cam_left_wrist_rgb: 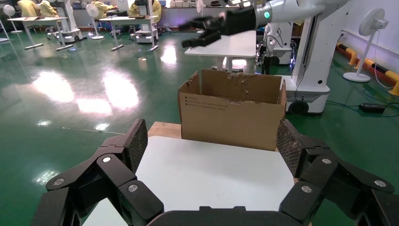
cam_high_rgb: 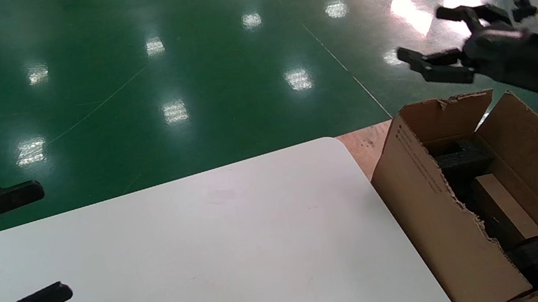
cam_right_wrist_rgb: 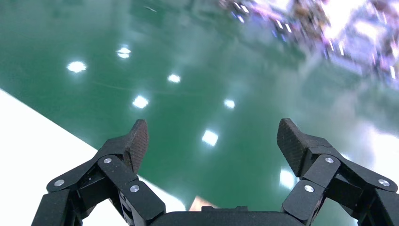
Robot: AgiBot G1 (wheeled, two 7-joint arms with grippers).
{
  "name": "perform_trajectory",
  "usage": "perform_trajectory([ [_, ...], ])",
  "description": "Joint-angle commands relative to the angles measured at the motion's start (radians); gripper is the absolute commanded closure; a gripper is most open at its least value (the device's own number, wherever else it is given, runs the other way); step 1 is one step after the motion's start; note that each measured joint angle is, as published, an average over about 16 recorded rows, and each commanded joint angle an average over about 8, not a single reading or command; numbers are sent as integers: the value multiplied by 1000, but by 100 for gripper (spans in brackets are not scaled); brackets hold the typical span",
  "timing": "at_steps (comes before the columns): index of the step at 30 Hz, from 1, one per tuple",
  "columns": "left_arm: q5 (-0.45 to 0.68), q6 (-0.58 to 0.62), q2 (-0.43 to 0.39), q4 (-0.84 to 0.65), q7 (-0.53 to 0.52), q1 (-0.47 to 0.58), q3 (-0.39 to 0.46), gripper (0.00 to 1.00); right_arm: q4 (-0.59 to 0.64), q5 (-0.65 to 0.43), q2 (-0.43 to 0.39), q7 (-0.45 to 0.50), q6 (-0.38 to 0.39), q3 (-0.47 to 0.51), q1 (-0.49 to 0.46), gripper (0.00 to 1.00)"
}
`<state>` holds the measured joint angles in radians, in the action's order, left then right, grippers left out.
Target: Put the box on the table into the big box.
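Note:
The small brown box (cam_high_rgb: 503,211) lies inside the big box (cam_high_rgb: 438,211), a torn-edged carton beside the right end of the white table (cam_high_rgb: 198,247). Black foam pieces lie around it in the carton. My right gripper (cam_high_rgb: 420,34) is open and empty, in the air above the carton's far end. It also shows in its own wrist view (cam_right_wrist_rgb: 211,129), over green floor. My left gripper (cam_high_rgb: 54,241) is open and empty above the table's left end. In the left wrist view (cam_left_wrist_rgb: 211,136) it faces the carton (cam_left_wrist_rgb: 230,117) across the bare table (cam_left_wrist_rgb: 211,174).
A wooden board (cam_high_rgb: 369,146) lies under the carton beyond the table's far right corner. Green glossy floor (cam_high_rgb: 183,78) surrounds the table. In the left wrist view, other white tables (cam_left_wrist_rgb: 226,46) and a robot base (cam_left_wrist_rgb: 308,84) stand behind the carton.

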<state>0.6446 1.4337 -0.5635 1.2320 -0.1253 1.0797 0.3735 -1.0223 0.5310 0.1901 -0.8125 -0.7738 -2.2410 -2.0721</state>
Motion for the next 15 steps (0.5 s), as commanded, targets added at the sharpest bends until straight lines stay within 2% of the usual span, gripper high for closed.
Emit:
perform_trajectory([
  [1, 0, 0, 0, 0, 0, 0, 0, 0, -32, -41, 10, -11, 4, 14, -41, 0],
  [7, 0, 0, 0, 0, 0, 0, 0, 0, -61, -99, 35, -32, 23, 36, -92, 0],
  [15, 0, 0, 0, 0, 0, 0, 0, 0, -46, -79, 22, -17, 17, 34, -57, 0],
])
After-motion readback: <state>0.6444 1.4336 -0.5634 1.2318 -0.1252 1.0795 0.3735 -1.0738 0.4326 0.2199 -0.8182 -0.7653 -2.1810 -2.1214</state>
